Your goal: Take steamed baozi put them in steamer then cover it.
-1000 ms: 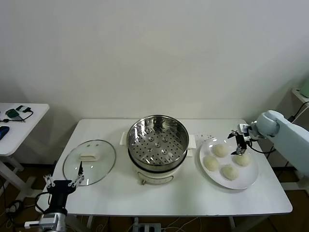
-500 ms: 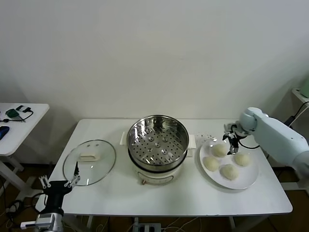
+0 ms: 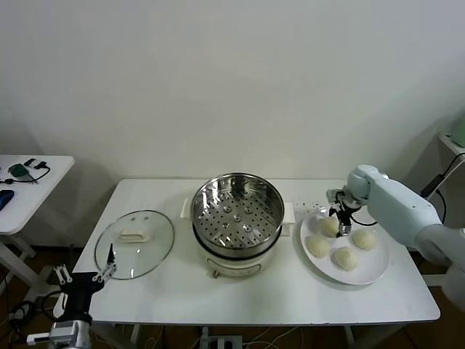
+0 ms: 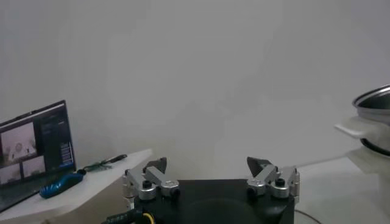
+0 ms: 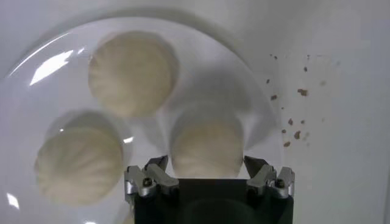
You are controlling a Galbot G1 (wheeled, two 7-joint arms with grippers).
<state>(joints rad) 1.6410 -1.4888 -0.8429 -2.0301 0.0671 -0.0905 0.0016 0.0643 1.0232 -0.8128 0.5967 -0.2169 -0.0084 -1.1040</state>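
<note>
White bench (image 3: 261, 298), steamer (image 3: 237, 222) at centre, plate (image 3: 367, 273) on its right with four baozi (image 3: 346, 257), cover (image 3: 135, 243) lying left, right claw (image 3: 338, 222) straddling the back bun, not visibly clamped, left claw (image 3: 82, 275) wide open, empty, well above bench height

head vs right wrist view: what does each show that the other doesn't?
Head only: the steamer, the lid flat on the table, the fourth baozi, the left gripper held high near the table's corner.
Right wrist only: brown crumbs beside the plate in close-up.
Both: the plate, the right gripper straddling one baozi.
</note>
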